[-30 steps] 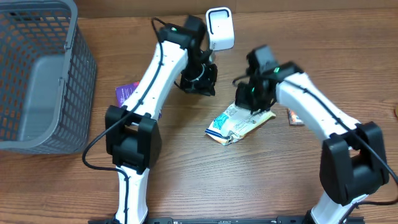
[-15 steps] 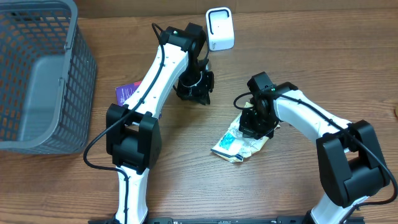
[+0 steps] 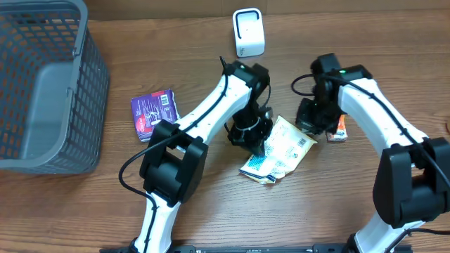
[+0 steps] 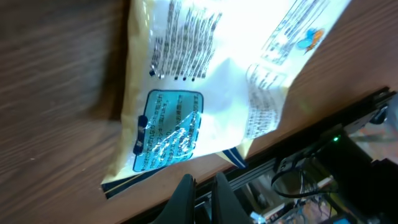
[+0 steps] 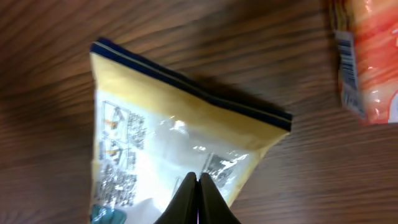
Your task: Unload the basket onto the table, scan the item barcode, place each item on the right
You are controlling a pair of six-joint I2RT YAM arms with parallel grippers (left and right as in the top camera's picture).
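Note:
The item, a cream snack bag [image 3: 280, 150] with a blue edge, lies flat on the wood with its printed back up. It fills the left wrist view [image 4: 205, 81] and the right wrist view [image 5: 168, 124]. A dark barcode-like patch [image 5: 217, 165] sits near one corner. My left gripper [image 3: 250, 132] [image 4: 204, 186] is shut and empty, at the bag's left edge. My right gripper [image 3: 315, 117] [image 5: 198, 193] is shut and empty too, over the bag's upper right corner. The white scanner [image 3: 249, 31] stands at the back of the table.
A grey mesh basket [image 3: 77, 91] fills the far left. A purple packet [image 3: 155, 113] lies left of my left arm. An orange packet [image 3: 339, 131] [image 5: 367, 68] lies just right of the bag, beside my right gripper.
My left arm has swung from near the scanner down to the bag's left edge. My right gripper has moved off the bag, to the right. The bag now lies flatter, its back showing.

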